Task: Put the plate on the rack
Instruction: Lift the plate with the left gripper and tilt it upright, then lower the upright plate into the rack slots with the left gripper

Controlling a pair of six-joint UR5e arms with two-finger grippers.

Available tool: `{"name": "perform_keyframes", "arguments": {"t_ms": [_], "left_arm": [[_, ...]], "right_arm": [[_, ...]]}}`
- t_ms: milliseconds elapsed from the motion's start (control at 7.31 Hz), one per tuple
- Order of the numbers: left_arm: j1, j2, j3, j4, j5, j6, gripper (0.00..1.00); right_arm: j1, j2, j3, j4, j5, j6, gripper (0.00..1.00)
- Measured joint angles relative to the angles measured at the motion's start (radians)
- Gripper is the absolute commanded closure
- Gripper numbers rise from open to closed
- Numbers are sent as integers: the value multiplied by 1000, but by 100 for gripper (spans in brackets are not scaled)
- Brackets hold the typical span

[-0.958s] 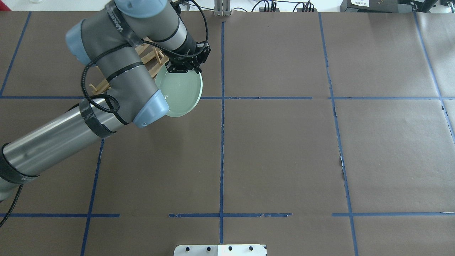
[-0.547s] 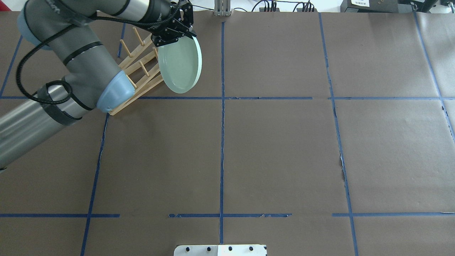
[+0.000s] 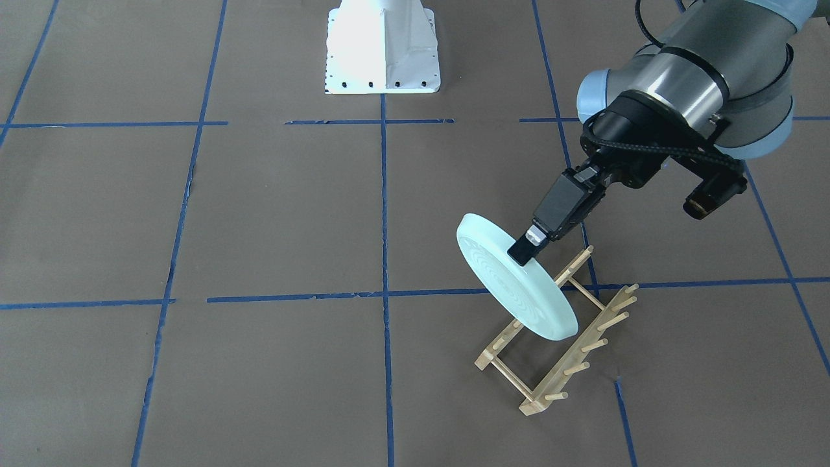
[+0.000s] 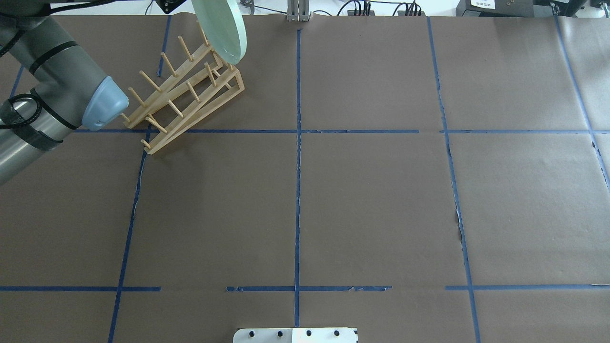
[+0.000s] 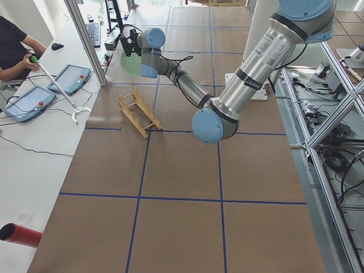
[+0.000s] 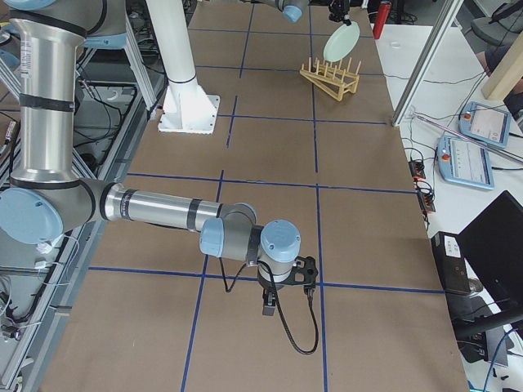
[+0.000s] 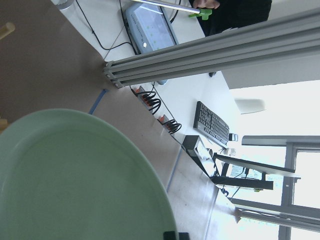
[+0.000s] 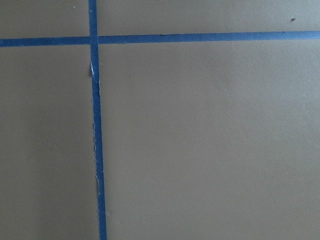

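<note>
The pale mint-green plate [image 3: 512, 285] is tilted up on edge, clamped at its upper rim by my left gripper [image 3: 524, 251], which is shut on it. It hangs above the far end of the light wooden rack [image 3: 557, 337]. In the overhead view the plate [image 4: 221, 26] is at the top edge, over the rack's [image 4: 186, 90] far end. The left wrist view is partly filled by the plate's face [image 7: 75, 180]. My right gripper [image 6: 284, 287] shows only in the exterior right view, low over the table; I cannot tell its state.
The white robot base [image 3: 382, 52] stands at the table's near-robot edge. A metal post [image 4: 298, 12] stands at the far edge, right of the plate. Operators' desk with tablets [image 5: 28, 102] lies beyond it. Blue tape lines cross the brown table cover.
My left arm has lifted the plate and carried it away from the robot and to the left, turning it more upright. The rack is now mostly uncovered.
</note>
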Motion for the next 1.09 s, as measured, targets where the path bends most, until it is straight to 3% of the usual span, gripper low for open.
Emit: {"name": "perform_keyframes", "arguments": {"t_ms": [411, 1095], "left_arm": [[0, 58, 80, -183, 124, -9, 100], [8, 97, 146, -241, 135, 26, 100]], "right_arm": [[0, 0, 0, 0, 0, 0, 0], [0, 0, 0, 0, 0, 0, 0]]}}
